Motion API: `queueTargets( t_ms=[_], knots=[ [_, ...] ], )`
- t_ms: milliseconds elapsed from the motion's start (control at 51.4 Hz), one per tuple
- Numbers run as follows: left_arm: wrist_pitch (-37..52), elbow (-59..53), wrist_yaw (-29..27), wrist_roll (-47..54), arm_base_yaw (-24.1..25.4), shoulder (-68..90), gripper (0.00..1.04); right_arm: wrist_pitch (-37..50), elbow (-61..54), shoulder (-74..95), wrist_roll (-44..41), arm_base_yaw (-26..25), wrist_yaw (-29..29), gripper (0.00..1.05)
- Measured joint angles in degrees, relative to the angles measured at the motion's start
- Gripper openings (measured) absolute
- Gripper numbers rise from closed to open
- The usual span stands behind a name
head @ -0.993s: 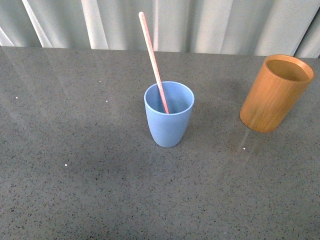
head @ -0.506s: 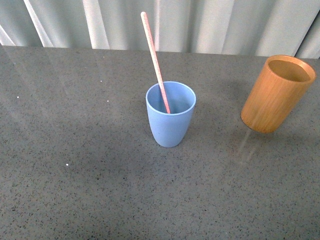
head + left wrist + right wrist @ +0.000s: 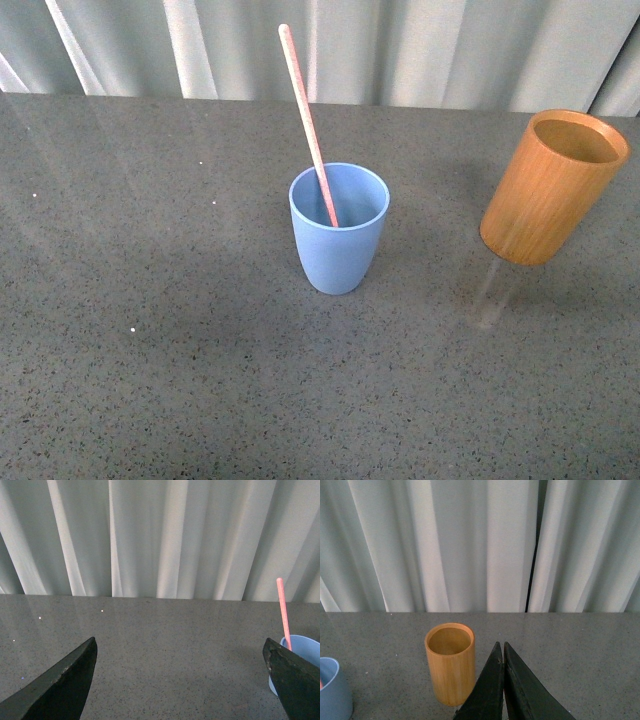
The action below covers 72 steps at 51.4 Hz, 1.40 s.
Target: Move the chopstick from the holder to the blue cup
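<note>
The light blue cup [image 3: 339, 228] stands upright at the table's middle with one pale pink-red chopstick [image 3: 307, 122] leaning in it, its top tilted up and left. The orange-brown wooden holder [image 3: 550, 186] stands at the right, and its inside shows nothing. Neither arm appears in the front view. My left gripper [image 3: 180, 647] is open with bare table between its dark fingers [image 3: 60, 685]; the blue cup [image 3: 300, 652] and the chopstick [image 3: 283, 612] sit beside one finger. My right gripper [image 3: 501, 646] is shut with nothing in it, close beside the holder [image 3: 450, 662].
The grey speckled table [image 3: 150, 330] stretches wide around the cups. Pale pleated curtains [image 3: 400, 50] hang along its far edge. The blue cup's rim [image 3: 332, 690] shows at the edge of the right wrist view.
Nothing has moved apart from a slight shake of the picture. The chopstick keeps its lean in the blue cup.
</note>
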Motion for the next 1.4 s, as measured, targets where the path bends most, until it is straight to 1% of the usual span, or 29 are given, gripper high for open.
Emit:
queueTargets(
  t_ms=[370,682,759,779,993,1032,1071,1207,1227,1266,1285,1402],
  knots=[
    [0.00,0.00,0.00,0.00,0.00,0.00,0.98,-10.86,0.00,-11.30,0.02,0.00,-0.02,0.01],
    [0.00,0.00,0.00,0.00,0.00,0.00,0.98,-16.48,0.00,-16.90,0.02,0.00,-0.02,0.01],
    [0.00,0.00,0.00,0.00,0.00,-0.02,0.98,-25.59,0.02,-23.89,0.02,-0.02,-0.02,0.01],
    [0.00,0.00,-0.02,0.00,0.00,-0.02,0.98,-26.27,0.02,-25.33,0.04,-0.02,0.04,0.01],
    [0.00,0.00,0.00,0.00,0.00,-0.07,0.98,-26.60,0.04,-26.64,0.04,0.00,0.00,0.01],
    [0.00,0.00,0.00,0.00,0.00,-0.07,0.98,-26.60,0.04,-26.64,0.02,0.00,-0.02,0.06],
    [0.00,0.00,0.00,0.00,0.00,-0.07,0.98,-26.60,0.04,-26.64,0.04,0.00,0.00,0.17],
    [0.00,0.00,0.00,0.00,0.00,-0.07,0.98,-26.60,0.04,-26.64,0.04,0.00,0.00,0.44],
    [0.00,0.00,0.00,0.00,0.00,-0.07,0.98,-26.60,0.04,-26.64,0.04,0.00,0.00,0.45],
    [0.00,0.00,0.00,0.00,0.00,-0.07,0.98,-26.60,0.04,-26.64,0.04,0.00,-0.02,0.52],
    [0.00,0.00,0.00,0.00,0.00,-0.07,0.98,-26.60,0.04,-26.64,0.04,0.00,0.00,0.54],
    [0.00,0.00,0.00,0.00,0.00,-0.07,0.98,-26.60,0.04,-26.64,0.04,0.00,-0.02,0.73]
  ],
)
